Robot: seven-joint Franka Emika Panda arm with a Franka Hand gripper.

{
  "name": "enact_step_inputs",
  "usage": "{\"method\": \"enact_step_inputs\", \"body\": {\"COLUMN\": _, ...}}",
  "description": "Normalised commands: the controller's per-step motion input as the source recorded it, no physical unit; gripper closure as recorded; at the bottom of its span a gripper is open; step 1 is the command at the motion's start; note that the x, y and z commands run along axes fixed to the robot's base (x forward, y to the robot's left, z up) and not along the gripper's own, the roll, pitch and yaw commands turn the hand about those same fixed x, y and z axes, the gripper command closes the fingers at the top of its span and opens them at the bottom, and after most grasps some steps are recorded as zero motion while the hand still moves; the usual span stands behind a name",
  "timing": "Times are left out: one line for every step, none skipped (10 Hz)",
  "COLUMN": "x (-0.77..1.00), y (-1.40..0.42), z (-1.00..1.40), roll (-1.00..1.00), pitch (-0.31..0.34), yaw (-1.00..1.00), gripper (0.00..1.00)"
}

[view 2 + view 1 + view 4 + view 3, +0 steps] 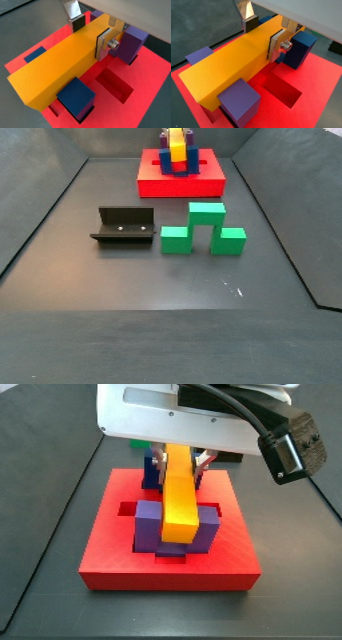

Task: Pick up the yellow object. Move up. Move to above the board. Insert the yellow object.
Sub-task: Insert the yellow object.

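The yellow object [231,65] is a long yellow-orange bar lying across the board [318,90], a red slab. It rests between a pair of purple blocks [147,524] at one end and blue blocks [301,47] at the other. Its top stands above the blocks in a side view [178,494]. My gripper [264,37] is shut on the bar around its middle, one silver finger [276,47] flat on its side, the other behind it. Both wrist views show this grip [91,36]. In a side view the board [181,183] sits at the far end of the floor.
An empty recessed slot [281,90] lies in the red slab beside the bar. One green arch-shaped piece and the fixture [123,226] stand on the grey floor in front of the board. Dark sloping walls enclose the floor.
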Motion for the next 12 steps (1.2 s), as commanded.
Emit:
{"method": "enact_step_inputs", "body": {"x": 0.00, "y": 0.00, "z": -0.19, "roll": 0.00, "pitch": 0.024, "yaw": 0.00, "gripper": 1.00}}
{"method": "enact_step_inputs", "body": {"x": 0.00, "y": 0.02, "z": -0.14, "roll": -0.01, "pitch": 0.064, "yaw": -0.05, "gripper": 1.00}}
{"method": "enact_step_inputs", "body": {"x": 0.00, "y": 0.00, "z": -0.11, "roll": 0.00, "pitch": 0.074, "yaw": -0.07, "gripper": 1.00}}
{"method": "enact_step_inputs", "body": {"x": 0.00, "y": 0.00, "z": -0.16, "roll": 0.00, "pitch": 0.086, "yaw": -0.07, "gripper": 1.00}}
{"method": "enact_step_inputs", "body": {"x": 0.00, "y": 0.00, "z": -0.24, "roll": -0.02, "pitch": 0.086, "yaw": -0.06, "gripper": 1.00}}
{"method": "enact_step_inputs", "body": {"x": -0.02, "y": 0.00, "z": -0.28, "roll": -0.07, "pitch": 0.070, "yaw": -0.05, "gripper": 1.00}}
{"method": "enact_step_inputs", "body": {"x": -0.05, "y": 0.00, "z": -0.28, "roll": -0.12, "pitch": 0.054, "yaw": -0.05, "gripper": 1.00}}
{"method": "enact_step_inputs", "body": {"x": -0.05, "y": -0.06, "z": -0.28, "roll": -0.10, "pitch": 0.061, "yaw": -0.03, "gripper": 1.00}}
{"method": "enact_step_inputs", "body": {"x": -0.05, "y": -0.08, "z": -0.25, "roll": -0.10, "pitch": 0.066, "yaw": -0.02, "gripper": 1.00}}
{"method": "enact_step_inputs", "body": {"x": -0.05, "y": -0.12, "z": -0.10, "roll": -0.14, "pitch": 0.074, "yaw": -0.01, "gripper": 1.00}}
{"method": "enact_step_inputs", "body": {"x": -0.04, "y": -0.17, "z": 0.00, "roll": -0.14, "pitch": 0.067, "yaw": 0.00, "gripper": 1.00}}
{"method": "enact_step_inputs", "body": {"x": -0.06, "y": -0.14, "z": -0.10, "roll": -0.10, "pitch": 0.060, "yaw": 0.00, "gripper": 1.00}}
